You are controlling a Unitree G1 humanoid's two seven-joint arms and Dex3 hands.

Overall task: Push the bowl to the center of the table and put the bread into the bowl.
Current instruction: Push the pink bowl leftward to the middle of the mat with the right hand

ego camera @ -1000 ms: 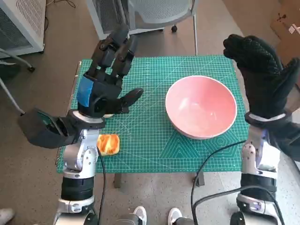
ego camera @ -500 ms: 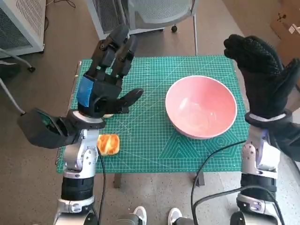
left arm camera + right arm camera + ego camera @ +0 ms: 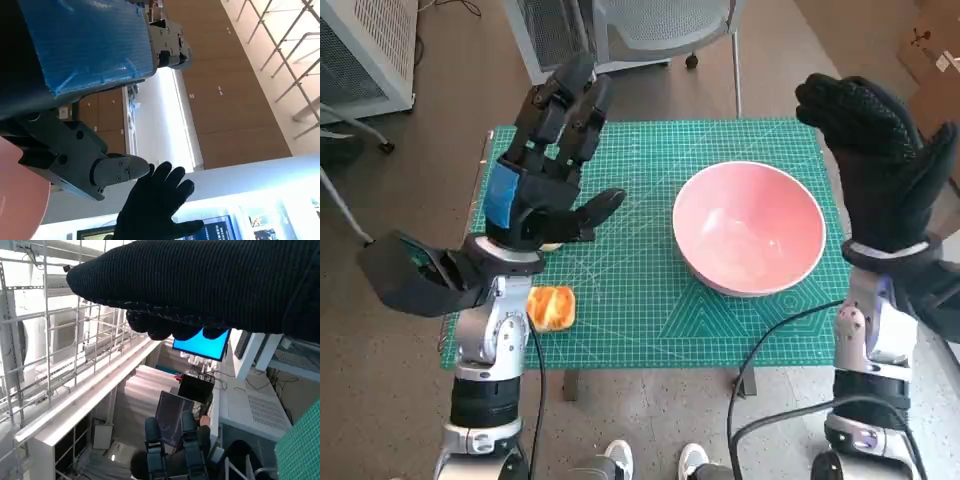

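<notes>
Bowl (image 3: 749,228) sits right of table centre, just inside the raised, empty, spread right hand (image 3: 876,160); left hand (image 3: 546,165), likewise empty, hovers farther.

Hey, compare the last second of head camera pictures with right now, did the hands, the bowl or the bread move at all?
Nothing visibly changed. The left hand and right hand are raised above the table with fingers apart, holding nothing. The pink bowl sits on the right part of the green mat, and the bread lies near the mat's front left corner, untouched.
</notes>
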